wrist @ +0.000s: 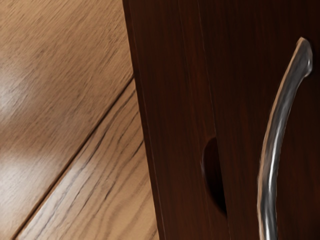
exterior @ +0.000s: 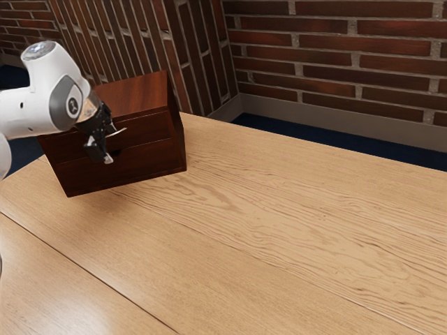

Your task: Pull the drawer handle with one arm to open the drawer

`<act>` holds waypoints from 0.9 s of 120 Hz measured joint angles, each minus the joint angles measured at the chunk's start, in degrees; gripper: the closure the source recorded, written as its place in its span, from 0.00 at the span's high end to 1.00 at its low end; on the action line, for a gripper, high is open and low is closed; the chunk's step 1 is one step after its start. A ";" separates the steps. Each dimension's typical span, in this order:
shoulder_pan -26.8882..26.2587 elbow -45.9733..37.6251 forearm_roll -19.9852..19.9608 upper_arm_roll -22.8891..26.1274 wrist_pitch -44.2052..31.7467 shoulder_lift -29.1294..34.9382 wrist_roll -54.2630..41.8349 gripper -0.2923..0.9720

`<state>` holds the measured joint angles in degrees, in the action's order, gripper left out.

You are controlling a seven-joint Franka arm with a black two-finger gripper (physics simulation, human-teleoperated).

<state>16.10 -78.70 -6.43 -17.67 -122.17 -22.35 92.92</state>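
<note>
A dark wooden drawer box [exterior: 140, 94] stands on the table at the exterior view's upper left. Across its front runs a curved silver handle [exterior: 117, 130]. My black gripper [exterior: 100, 150] hangs right in front of that face, at the handle's left end, with its fingers open and nothing held. Seen from the wrist, the handle [wrist: 278, 145] arcs close over the drawer front [wrist: 245, 60], beside a seam with a small dark notch [wrist: 214, 175]. The front looks flush with the box.
The light wooden table [exterior: 279, 223] stretches wide toward the exterior view's right and front. A brick wall [exterior: 335, 49] runs behind the table, and the box's back is close to the slatted corner of that wall.
</note>
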 joint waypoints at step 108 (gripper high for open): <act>-0.56 -4.33 0.64 -0.04 0.00 3.77 1.21 0.19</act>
<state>15.54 -83.03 -5.79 -17.71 -122.17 -18.58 94.13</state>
